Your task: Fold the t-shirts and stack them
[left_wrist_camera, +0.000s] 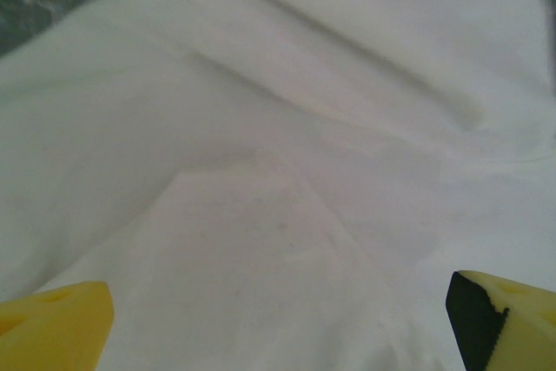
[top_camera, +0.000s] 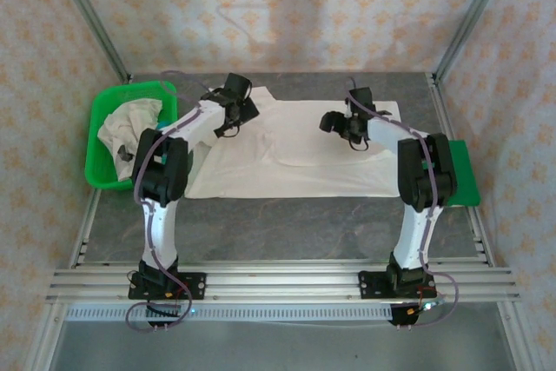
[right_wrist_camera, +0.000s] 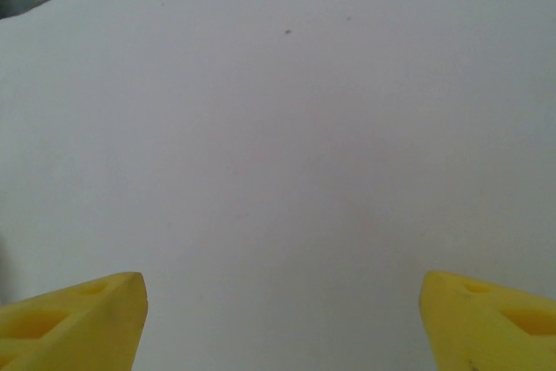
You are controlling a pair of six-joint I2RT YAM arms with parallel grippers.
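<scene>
Cream cotton t-shirts number two: a spread t-shirt (top_camera: pixel 295 167) beneath the wide-jawed, empty left gripper (left_wrist_camera: pixel 278 327) and right gripper (right_wrist_camera: pixel 280 323), a crumpled t-shirt (top_camera: pixel 126 128) in one green plastic basket (top_camera: pixel 102 178).

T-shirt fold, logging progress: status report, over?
Left claw open, right claw open, over spread cream t-shirt. Crumpled cloth in green basket. Nothing blocking.

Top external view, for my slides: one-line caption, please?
Left gripper and right gripper, open, above a cream t-shirt spread on the table; crumpled shirt in green basket.
</scene>
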